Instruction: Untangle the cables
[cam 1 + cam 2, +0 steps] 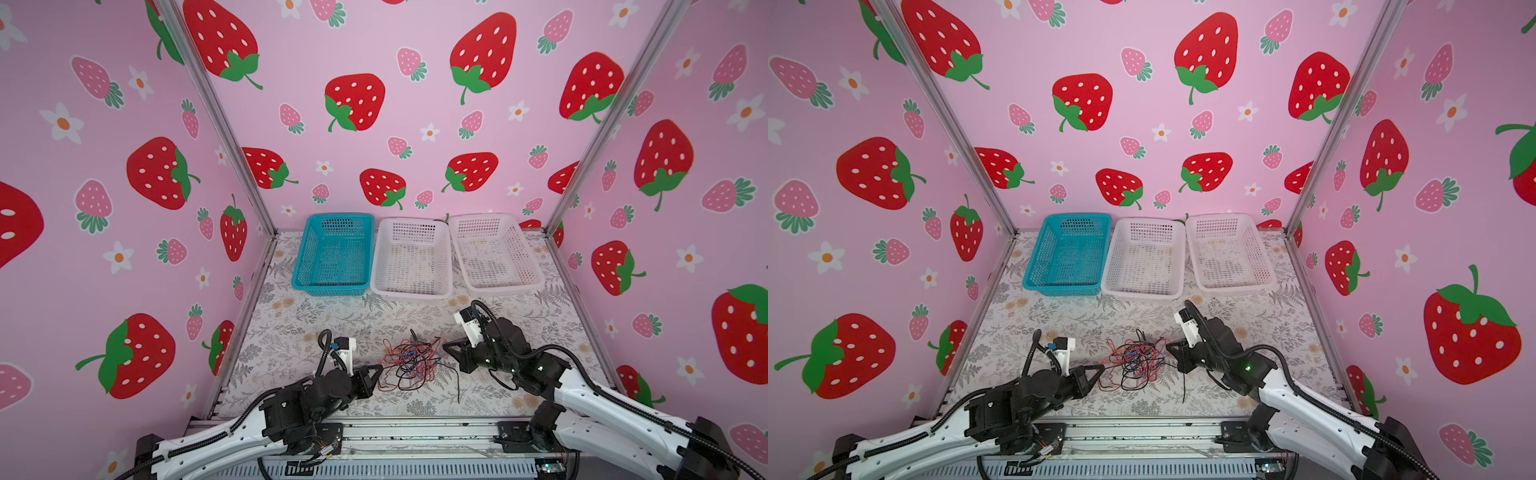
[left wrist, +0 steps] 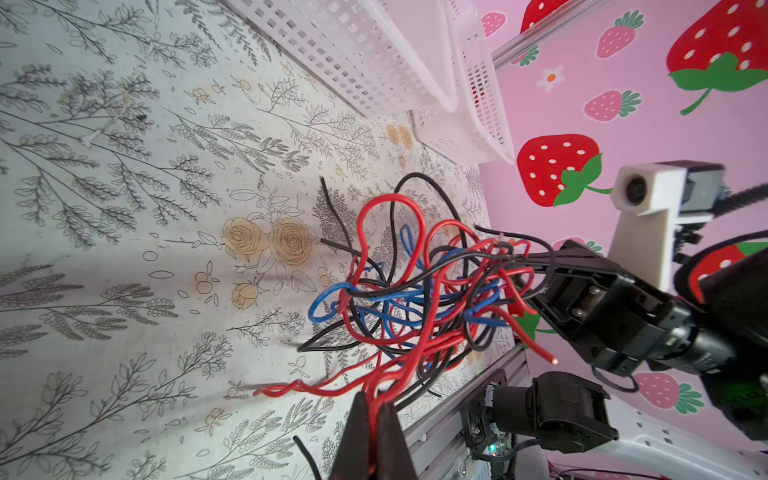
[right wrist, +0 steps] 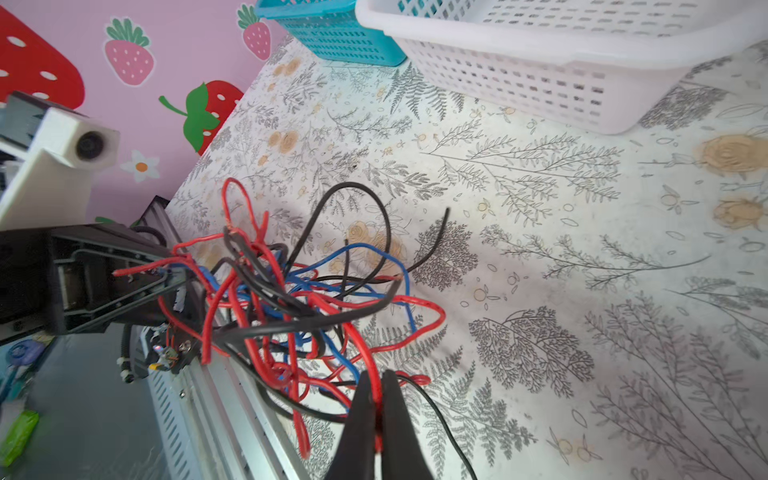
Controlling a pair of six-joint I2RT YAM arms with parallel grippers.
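The cables [image 1: 409, 359] [image 1: 1136, 359] are one tangle of thin red, black and blue wires on the flowered table, between my two grippers. My left gripper [image 1: 380, 368] [image 1: 1102, 368] is at the tangle's left edge. In the left wrist view it [image 2: 376, 401] is shut on red cable strands [image 2: 399, 374]. My right gripper [image 1: 444, 345] [image 1: 1168, 345] is at the tangle's right edge. In the right wrist view it [image 3: 377, 374] is shut on a red cable [image 3: 365, 353]. The knot [image 2: 415, 291] [image 3: 291, 299] bunches up between them, with loose black ends trailing on the table.
Three mesh baskets stand in a row at the back: a blue basket [image 1: 303, 257] on the left, a white basket [image 1: 411, 293] in the middle and another white basket [image 1: 503, 289] on the right. A metal rail [image 1: 415, 432] runs along the table's front edge.
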